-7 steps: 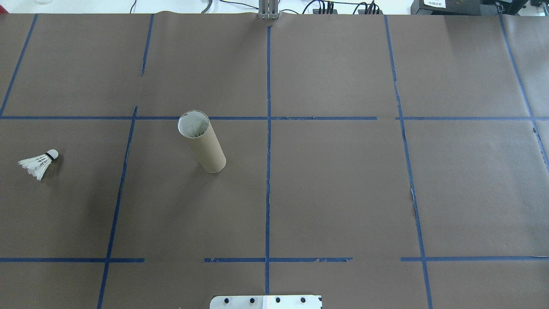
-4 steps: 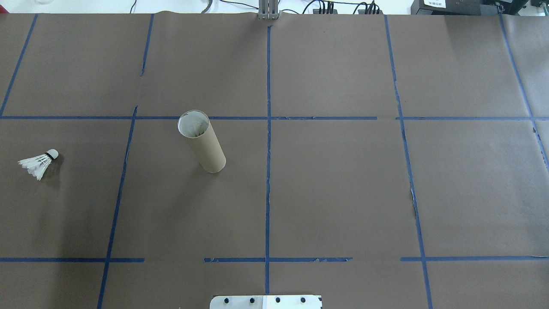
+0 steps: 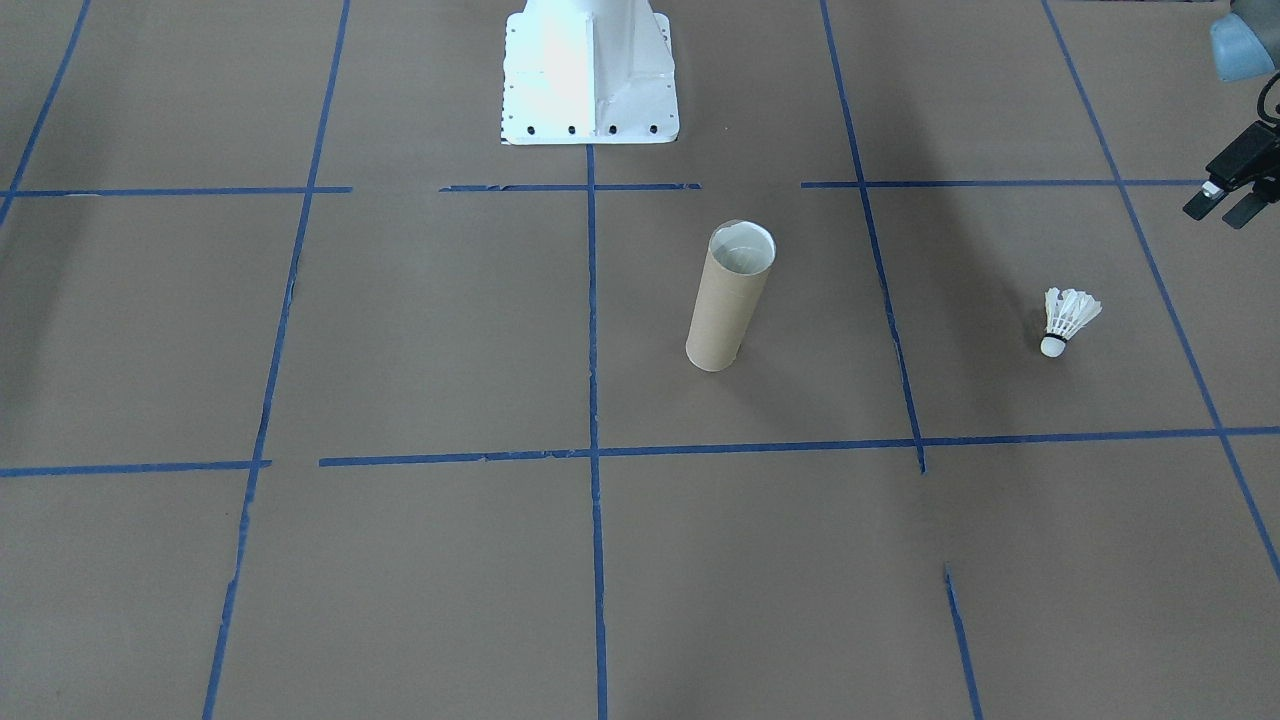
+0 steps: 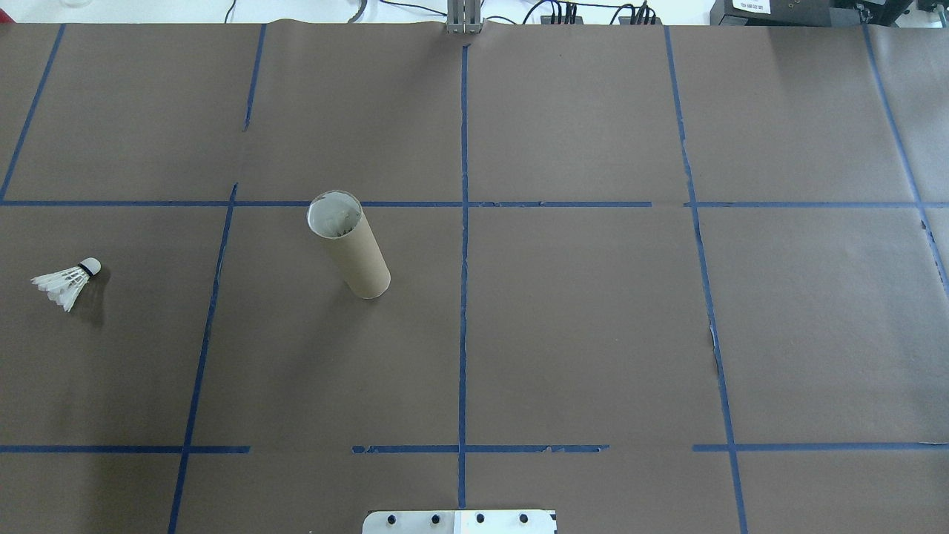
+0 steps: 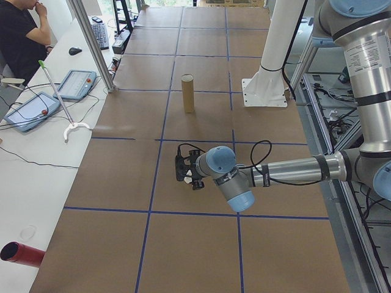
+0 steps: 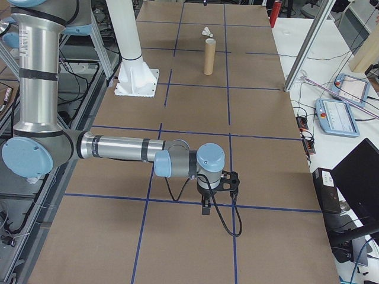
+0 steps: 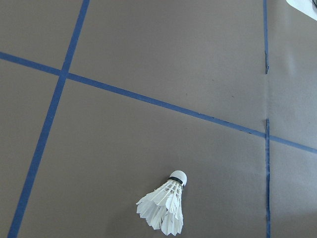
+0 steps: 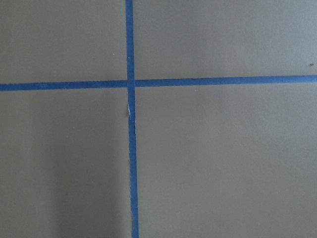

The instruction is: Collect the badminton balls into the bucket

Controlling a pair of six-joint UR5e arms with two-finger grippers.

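I see the shuttlecock (image 4: 65,284) lying on its side near the surface's left edge, well apart from the upright bucket (image 4: 348,245) — left gripper (image 3: 1228,205) jaws apart; right gripper (image 6: 210,201), I cannot tell.

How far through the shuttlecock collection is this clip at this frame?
Nothing looks done yet for the shuttlecock: it lies on its side on the brown table paper, well apart from the upright cardboard tube. In hand: the left gripper hangs near the shuttlecock without touching it, and the left wrist camera has it in sight. Left: grasp, carry, drop into the tube. The right gripper is far off.
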